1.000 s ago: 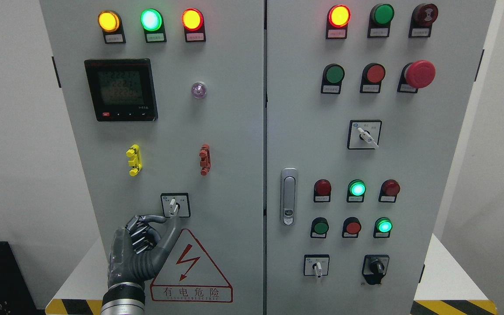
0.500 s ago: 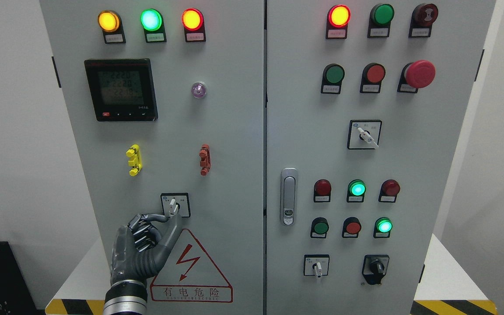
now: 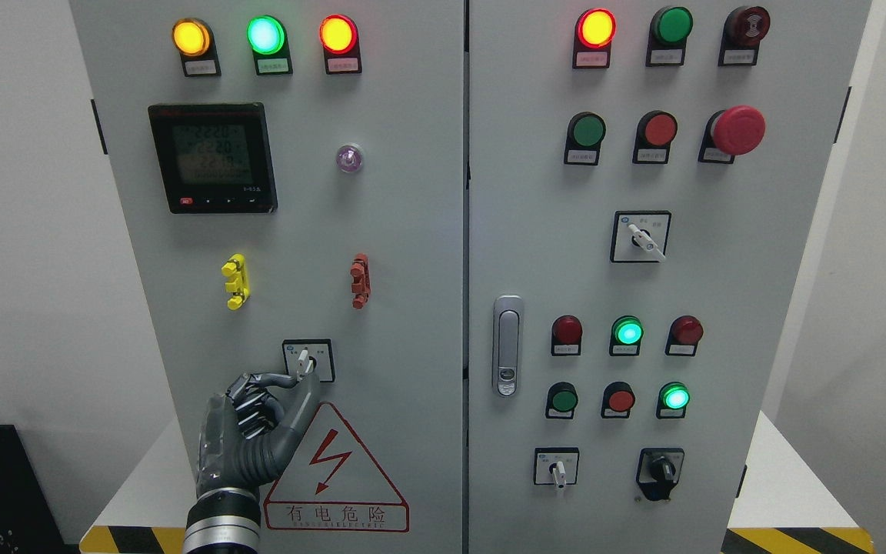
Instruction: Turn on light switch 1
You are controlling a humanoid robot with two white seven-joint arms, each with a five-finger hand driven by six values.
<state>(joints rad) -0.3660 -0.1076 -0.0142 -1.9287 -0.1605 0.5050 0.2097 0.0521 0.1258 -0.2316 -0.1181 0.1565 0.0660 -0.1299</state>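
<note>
Left hand (image 3: 258,427) seemingly pinching switch (image 3: 305,360)

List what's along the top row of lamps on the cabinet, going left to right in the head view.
Lit yellow lamp → lit green lamp → lit red lamp → second lit red lamp on the right door → unlit green lamp → dark red buzzer-like unit.

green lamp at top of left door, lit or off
Lit: the green lamp glows bright, like the amber lamp and red lamp beside it.
</note>
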